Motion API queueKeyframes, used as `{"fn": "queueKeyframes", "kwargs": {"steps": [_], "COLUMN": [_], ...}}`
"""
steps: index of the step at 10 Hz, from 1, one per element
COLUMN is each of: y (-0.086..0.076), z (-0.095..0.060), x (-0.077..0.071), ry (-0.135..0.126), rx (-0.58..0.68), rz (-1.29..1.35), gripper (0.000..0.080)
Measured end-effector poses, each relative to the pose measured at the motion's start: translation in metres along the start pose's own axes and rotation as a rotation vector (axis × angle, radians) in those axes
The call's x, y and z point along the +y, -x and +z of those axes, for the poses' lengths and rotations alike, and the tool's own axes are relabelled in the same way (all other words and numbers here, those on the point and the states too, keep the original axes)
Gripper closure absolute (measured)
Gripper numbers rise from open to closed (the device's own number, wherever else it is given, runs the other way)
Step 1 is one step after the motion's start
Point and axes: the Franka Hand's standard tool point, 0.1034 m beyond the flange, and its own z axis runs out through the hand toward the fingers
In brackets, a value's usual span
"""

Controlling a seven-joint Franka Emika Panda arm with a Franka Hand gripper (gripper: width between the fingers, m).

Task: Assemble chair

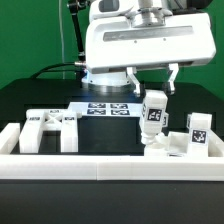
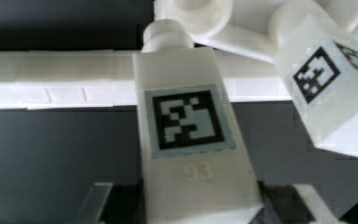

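Observation:
The chair is in loose white parts with black-and-white tags. One long leg piece point(image 1: 153, 112) stands upright at the exterior view's right, its lower end on another chair part point(image 1: 158, 147). My gripper point(image 1: 152, 88) hangs right over it, a finger on each side of its top end, shut on it. In the wrist view the leg point(image 2: 190, 120) runs up the middle from between my gripper point(image 2: 197, 205), tag facing the camera. A second tagged block point(image 2: 327, 80) leans close beside it. The leg's far end meets a white part point(image 2: 202, 25).
More white chair parts point(image 1: 50, 130) lie at the exterior view's left. A tagged block point(image 1: 198, 130) sits at the right. The marker board point(image 1: 108, 108) lies behind them on the black table. A low white wall point(image 1: 100, 165) runs along the front.

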Motion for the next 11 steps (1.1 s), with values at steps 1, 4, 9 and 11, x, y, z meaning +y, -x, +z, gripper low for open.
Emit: {"fn": "queueKeyframes", "kwargs": {"steps": [1,4,9,11], "y": [-0.001,-0.002,0.005,0.005], "z": [-0.001,-0.001,0.003,0.002], "x": [0.0,-0.008,-0.01,-0.014], "ry": [-0.009,-0.017,-0.035,-0.042], "rx": [-0.004,-0.005,-0.033,-0.041], "rz": [0.005,0.02,0.036,0.065], "gripper": [0.0506,0.0506,0.0506,0.0506]}}
